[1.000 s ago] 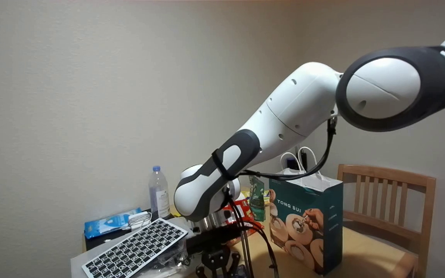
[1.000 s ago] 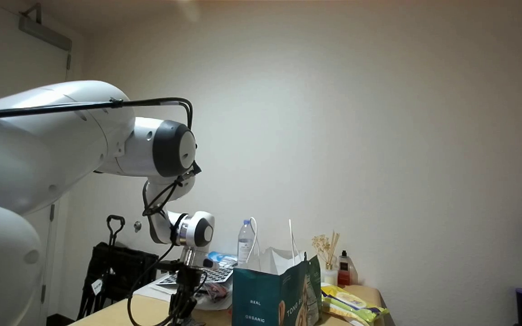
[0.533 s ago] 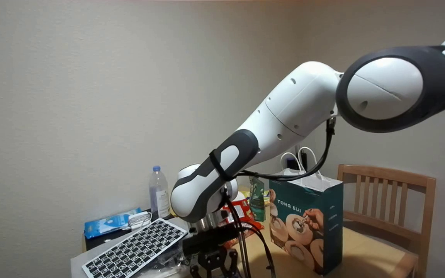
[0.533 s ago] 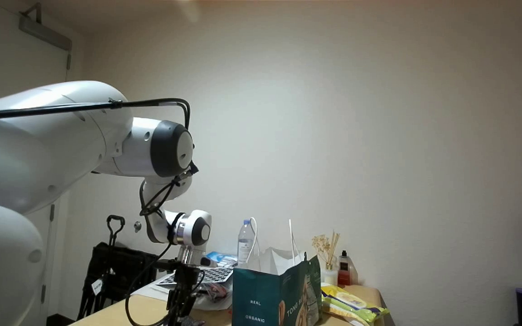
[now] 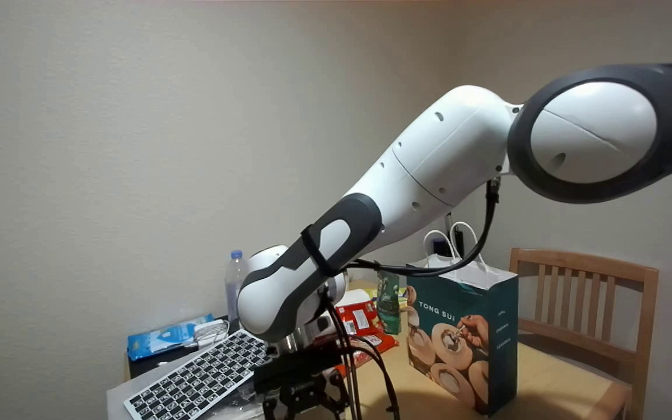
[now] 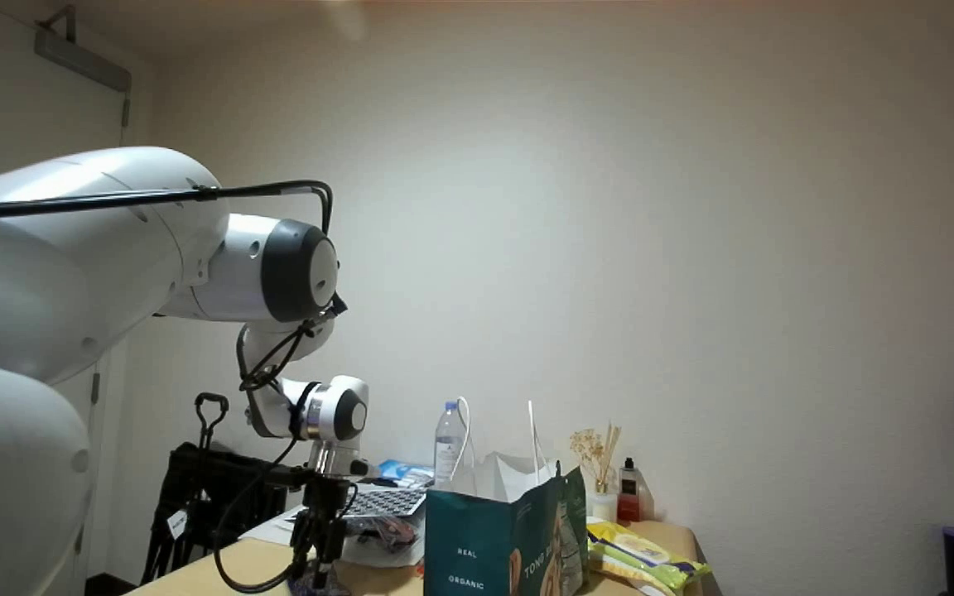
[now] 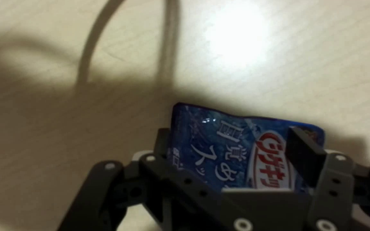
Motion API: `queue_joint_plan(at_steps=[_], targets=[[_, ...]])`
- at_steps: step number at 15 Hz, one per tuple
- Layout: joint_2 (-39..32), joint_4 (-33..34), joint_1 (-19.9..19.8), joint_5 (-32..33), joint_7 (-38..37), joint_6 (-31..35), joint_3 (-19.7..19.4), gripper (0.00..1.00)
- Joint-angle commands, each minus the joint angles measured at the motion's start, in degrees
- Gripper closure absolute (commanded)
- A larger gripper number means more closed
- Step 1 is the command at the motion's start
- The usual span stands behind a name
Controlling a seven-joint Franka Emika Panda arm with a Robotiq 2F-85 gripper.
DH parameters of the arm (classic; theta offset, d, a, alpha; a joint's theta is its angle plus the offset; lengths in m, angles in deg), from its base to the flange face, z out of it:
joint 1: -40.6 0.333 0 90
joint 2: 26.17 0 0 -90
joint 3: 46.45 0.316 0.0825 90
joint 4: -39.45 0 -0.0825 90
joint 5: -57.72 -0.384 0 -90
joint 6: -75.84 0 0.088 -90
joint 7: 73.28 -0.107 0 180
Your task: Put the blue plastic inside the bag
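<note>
— What's nearest in the wrist view?

— The Robotiq gripper [image 7: 231,144]. Its two fingers [image 7: 305,154] stand well apart.

— With something between them?

— A shiny blue plastic packet [image 7: 210,144] with white Japanese lettering and a red-and-white logo. It lies flat across the gap. One finger is just beside its short edge; the other overlaps the opposite end. Whether either touches it, I can't tell.

— Not clamped, then. What's underneath?

— A pale wood-grain tabletop [image 7: 332,80], with shadows across it.

— And the bag?

— The teal-green TONG SUI paper gift bag [image 5: 458,332] stands upright on the table, apart from the gripper, in both exterior views. The blue packet is outside it.

— What's around it?

— In an exterior view, a green pouch [image 5: 388,300] shows just beside it, and red snack packets [image 5: 373,321] lie near the pouch, partly behind the robot arm [image 5: 447,151].

— Farther back?

— A checkered calibration board [image 5: 202,373], with a light-blue pack [image 5: 167,336] past it and an upright, blue-capped clear bottle [image 6: 447,447]. In an exterior view, a yellow-and-green pack [image 6: 643,553], a jar [image 6: 603,507] of dried flowers [image 6: 589,447] and a small red bottle [image 6: 628,501] with a black cap sit beyond the bag.

— And last?

— A slat-backed wooden chair [image 5: 587,262] at the table's edge, with beige walls [image 5: 167,146] behind everything.
</note>
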Motion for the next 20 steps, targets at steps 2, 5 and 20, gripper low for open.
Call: queue_joint_plan(at_steps=[2, 5, 20], targets=[[2.1, -1.1, 3.1, 2.9, -3.1, 4.7, -0.9, 0.00], [2.4, -1.2, 3.9, 3.7, -4.0, 7.5, -1.1, 0.00], [-10.0, 13.4, 0.1, 2.2, -1.9, 6.7, -1.2, 0.39]])
